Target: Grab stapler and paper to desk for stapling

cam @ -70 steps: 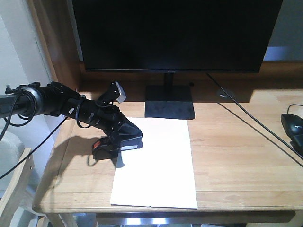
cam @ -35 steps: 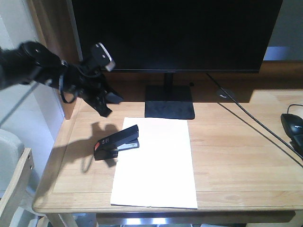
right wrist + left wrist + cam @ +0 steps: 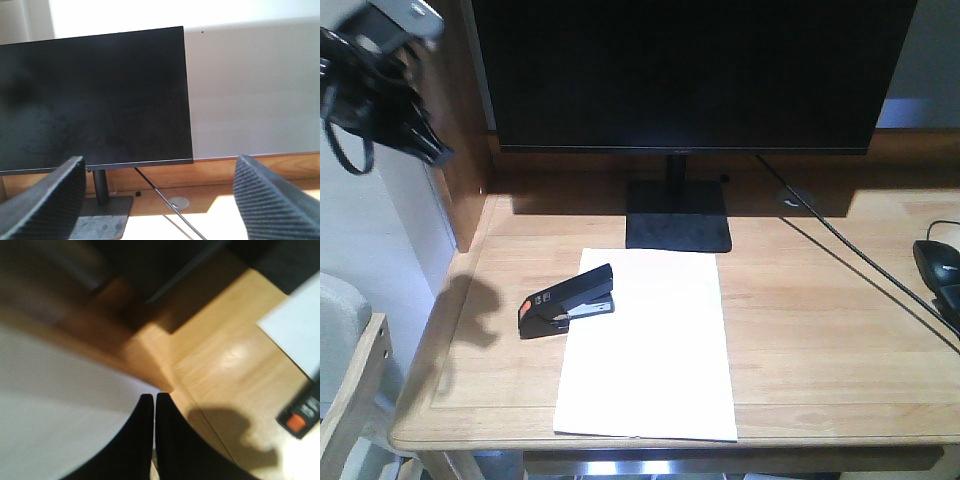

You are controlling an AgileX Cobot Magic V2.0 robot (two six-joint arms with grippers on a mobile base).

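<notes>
The left gripper (image 3: 154,405) has its two dark fingers pressed nearly together with nothing between them. In the front view the left arm (image 3: 380,80) sits in the upper left of the frame, raised well above and apart from the desk (image 3: 820,330). The right gripper (image 3: 160,200) stands wide apart and empty, its ribbed fingers (image 3: 47,200) framing the monitor (image 3: 95,95) in the right wrist view.

The stapler (image 3: 567,301) rests on the desk at centre left of the front view, its nose end overlapping the left edge of the paper (image 3: 650,345). Its long axis runs diagonally: the orange-red end points to the lower left, the black nose to the upper right toward the monitor stand (image 3: 677,228). The paper lies flat, long axis running from the bottom of the frame toward the stand, with its near edge at the desk's front rim.

Judgement: both items appear placed, so the step in hand is retraction of the left arm. To do it well, withdraw upward and toward the left, clear of the stapler and the desk's side panel (image 3: 460,180). Avoid any sweep that could nudge the stapler off the sheet.

A mouse (image 3: 938,262) and a cable (image 3: 840,262) lie at the right.
</notes>
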